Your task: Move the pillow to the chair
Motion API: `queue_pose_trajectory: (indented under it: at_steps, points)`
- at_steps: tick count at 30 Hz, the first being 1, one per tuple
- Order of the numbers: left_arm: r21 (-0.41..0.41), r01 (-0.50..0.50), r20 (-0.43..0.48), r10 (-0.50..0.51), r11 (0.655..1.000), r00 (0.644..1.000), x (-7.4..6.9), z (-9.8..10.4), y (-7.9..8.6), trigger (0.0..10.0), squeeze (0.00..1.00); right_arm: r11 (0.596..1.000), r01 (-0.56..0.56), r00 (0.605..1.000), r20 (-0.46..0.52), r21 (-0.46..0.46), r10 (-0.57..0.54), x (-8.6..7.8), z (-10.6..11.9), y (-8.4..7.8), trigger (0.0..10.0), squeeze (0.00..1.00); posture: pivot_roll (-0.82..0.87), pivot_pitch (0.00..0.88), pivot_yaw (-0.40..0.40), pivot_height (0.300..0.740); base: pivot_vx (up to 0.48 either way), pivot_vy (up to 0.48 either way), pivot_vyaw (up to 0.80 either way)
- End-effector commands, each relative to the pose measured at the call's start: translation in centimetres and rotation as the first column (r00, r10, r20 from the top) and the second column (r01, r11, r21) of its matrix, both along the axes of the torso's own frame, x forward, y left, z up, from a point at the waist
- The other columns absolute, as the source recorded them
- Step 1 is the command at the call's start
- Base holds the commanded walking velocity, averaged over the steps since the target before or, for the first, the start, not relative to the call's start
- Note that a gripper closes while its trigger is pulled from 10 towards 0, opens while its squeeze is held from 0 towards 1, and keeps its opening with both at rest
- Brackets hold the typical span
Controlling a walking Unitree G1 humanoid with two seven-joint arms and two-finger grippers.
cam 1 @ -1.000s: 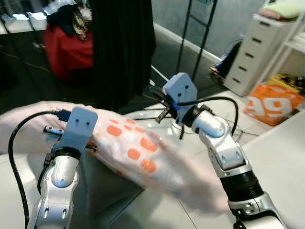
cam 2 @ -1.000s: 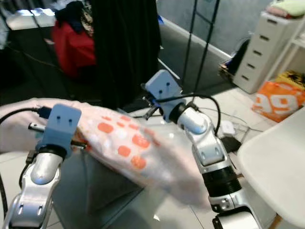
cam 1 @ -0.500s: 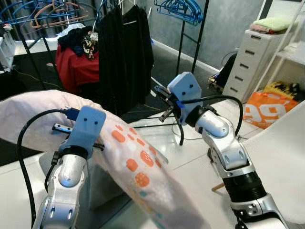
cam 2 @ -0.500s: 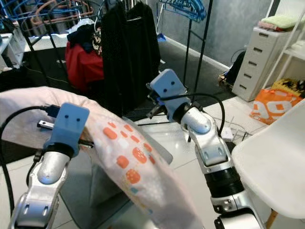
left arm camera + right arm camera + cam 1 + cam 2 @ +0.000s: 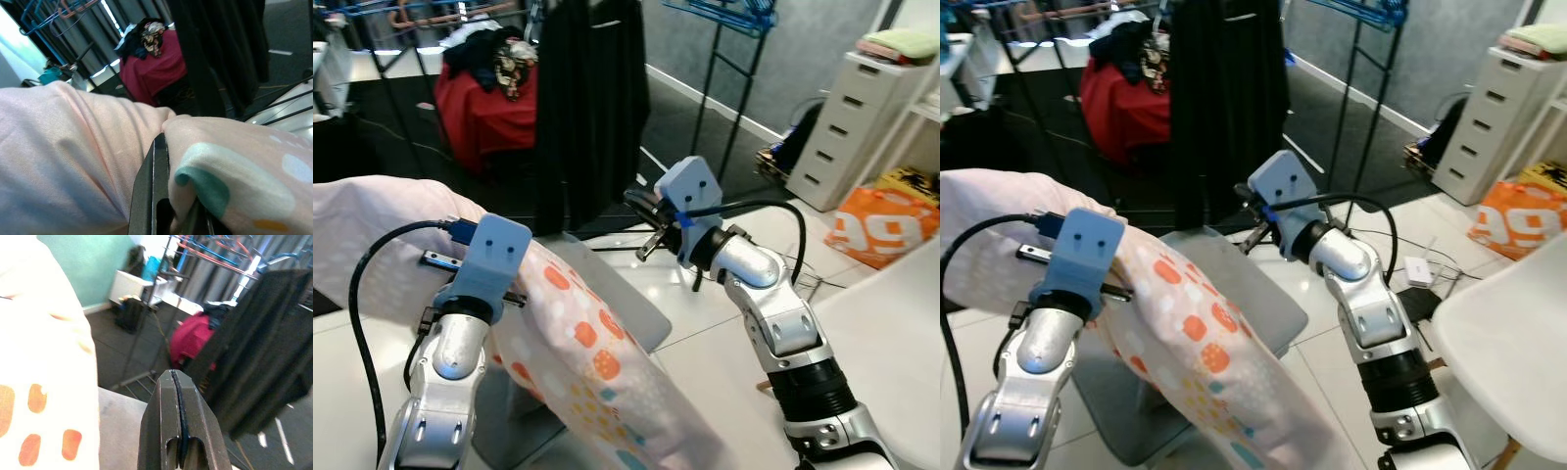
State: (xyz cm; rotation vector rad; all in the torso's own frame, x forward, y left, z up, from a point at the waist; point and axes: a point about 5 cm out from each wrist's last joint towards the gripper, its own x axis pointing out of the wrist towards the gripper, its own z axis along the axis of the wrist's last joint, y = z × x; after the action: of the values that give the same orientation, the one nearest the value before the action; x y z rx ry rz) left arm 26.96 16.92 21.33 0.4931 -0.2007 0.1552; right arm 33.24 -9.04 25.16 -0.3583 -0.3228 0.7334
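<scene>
The pillow [image 5: 578, 343] is pale pink with orange and teal patches. It drapes from my left side down across the front of the view, its free end hanging low in the middle. My left gripper [image 5: 164, 161] is shut on a fold of its fabric, raised at chest height on the left. The white chair [image 5: 891, 333] stands at the right edge, apart from the pillow. My right gripper [image 5: 643, 230] is held out ahead in the middle, shut on nothing [image 5: 172, 377], clear of the pillow.
A grey chair stands on the pale tiled floor under the pillow. Behind it stands a clothes rack with black garments [image 5: 592, 88] and a red heap of laundry [image 5: 489, 113]. A white drawer unit [image 5: 847, 122] and an orange bag [image 5: 891, 230] stand at the back right.
The camera has shifted. The pillow's free end, stretched sideways toward my right arm a second ago, has dropped and now hangs down in front. The left gripper keeps its hold.
</scene>
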Motion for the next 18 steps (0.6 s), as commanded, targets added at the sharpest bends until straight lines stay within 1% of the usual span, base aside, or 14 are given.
queue_pose_trajectory:
  at_steps: [1, 2, 3, 6, 8, 9, 11, 12, 13, 14, 17, 18]
  points:
    - [0.02, -0.027, 0.081, 0.026, 0.999, 0.996, 0.1, 1.8, 0.4, 10.0, 0.0, 1.0, -0.029, 0.999, -0.016, -0.005, 0.029, -0.4, -0.2, 0.1, 10.0, 0.0, -0.19, 0.043, -0.037, 0.699, 0.0, 0.0, 0.8]
    - [0.02, -0.027, 0.081, 0.026, 0.999, 0.996, 0.1, 1.8, 0.4, 10.0, 0.0, 1.0, -0.029, 0.999, -0.016, -0.005, 0.029, -0.4, -0.2, 0.1, 10.0, 0.0, -0.19, 0.043, -0.037, 0.699, 0.0, 0.0, 0.8]
    - [0.021, -0.065, 0.091, 0.063, 0.998, 0.994, 0.3, 2.2, 1.1, 10.0, 0.0, 0.997, -0.069, 0.997, -0.03, -0.023, 0.068, -0.8, -0.5, 0.5, 10.0, 0.0, -0.19, 0.044, -0.037, 0.699, 0.0, 0.0, 0.8]
    - [0.018, -0.076, 0.095, 0.074, 0.997, 0.993, 0.4, 2.4, 1.3, 10.0, 0.0, 0.996, -0.082, 0.996, -0.034, -0.029, 0.081, -0.9, -0.6, 0.6, 10.0, 0.0, -0.19, 0.044, -0.037, 0.699, 0.0, 0.0, 0.8]
    - [0.007, -0.109, 0.108, 0.107, 0.994, 0.988, 0.5, 2.8, 2.1, 10.0, 0.0, 0.992, -0.119, 0.992, -0.046, -0.035, 0.118, -1.3, -0.8, 0.9, 10.0, 0.0, -0.2, 0.045, -0.035, 0.699, 0.0, 0.0, 0.8]
    - [0.007, -0.109, 0.108, 0.107, 0.994, 0.988, 0.5, 2.8, 2.1, 10.0, 0.0, 0.992, -0.119, 0.992, -0.046, -0.035, 0.118, -1.3, -0.8, 0.9, 10.0, 0.0, -0.2, 0.045, -0.035, 0.699, 0.0, 0.0, 0.8]
    - [0.015, -0.144, 0.112, 0.142, 0.989, 0.984, 0.4, 3.1, 3.0, 10.0, 0.0, 0.987, -0.154, 0.987, -0.057, -0.038, 0.152, -1.7, -0.9, 1.1, 10.0, 0.0, -0.2, 0.044, -0.036, 0.699, 0.0, 0.0, 0.8]
    - [0.015, -0.144, 0.112, 0.142, 0.989, 0.984, 0.4, 3.1, 3.0, 10.0, 0.0, 0.987, -0.154, 0.987, -0.057, -0.038, 0.152, -1.7, -0.9, 1.1, 10.0, 0.0, -0.2, 0.044, -0.036, 0.699, 0.0, 0.0, 0.8]
    - [0.016, -0.161, 0.112, 0.159, 0.987, 0.981, 0.4, 3.1, 3.5, 10.0, 0.0, 0.985, -0.171, 0.984, -0.062, -0.038, 0.168, -1.9, -0.9, 1.2, 10.0, 0.0, -0.2, 0.044, -0.035, 0.699, 0.0, 0.0, 0.8]
    - [0.016, -0.161, 0.112, 0.159, 0.987, 0.981, 0.4, 3.1, 3.5, 10.0, 0.0, 0.985, -0.171, 0.984, -0.062, -0.038, 0.168, -1.9, -0.9, 1.2, 10.0, 0.0, -0.2, 0.044, -0.035, 0.699, 0.0, 0.0, 0.8]
    - [0.019, -0.2, 0.114, 0.197, 0.98, 0.974, 0.2, 3.3, 4.5, 10.0, 0.0, 0.978, -0.207, 0.976, -0.074, -0.039, 0.204, -2.2, -1.0, 1.4, 10.0, 0.0, -0.19, 0.038, -0.036, 0.699, 0.0, 0.0, 0.8]
    - [0.019, -0.2, 0.114, 0.197, 0.98, 0.974, 0.2, 3.3, 4.5, 10.0, 0.0, 0.978, -0.207, 0.976, -0.074, -0.039, 0.204, -2.2, -1.0, 1.4, 10.0, 0.0, -0.19, 0.038, -0.036, 0.699, 0.0, 0.0, 0.8]
